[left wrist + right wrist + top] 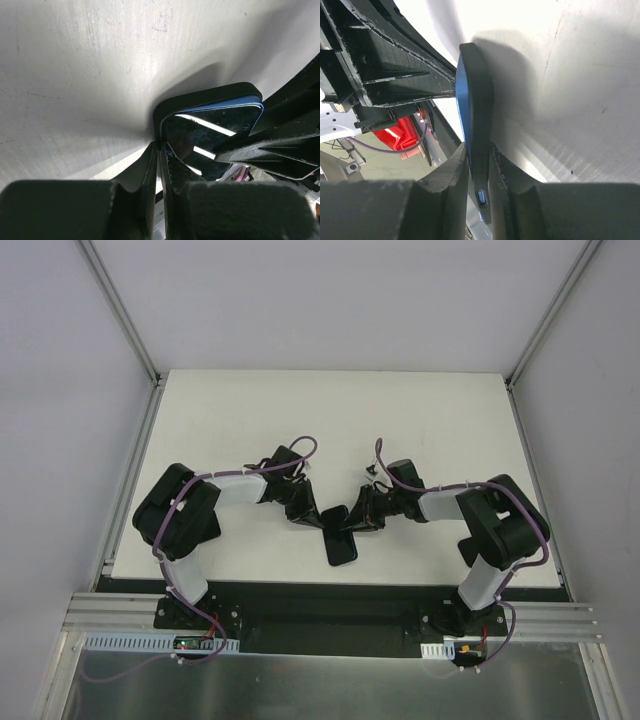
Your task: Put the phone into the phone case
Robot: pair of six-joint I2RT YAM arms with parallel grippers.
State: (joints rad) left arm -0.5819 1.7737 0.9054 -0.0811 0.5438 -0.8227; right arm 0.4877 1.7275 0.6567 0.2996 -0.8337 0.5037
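Now the right tool (479,147) squeezes phone (462,105) and case (479,90), likely to snap them together; the left tool (160,147), tips together, steadies a corner.

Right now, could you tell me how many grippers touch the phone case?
2: the left gripper at one edge of the phone case, the right gripper clamping another.

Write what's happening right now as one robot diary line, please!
phone: lying in phone case, blue edge showing | left gripper: shut on case corner | right gripper: shut across phone and case
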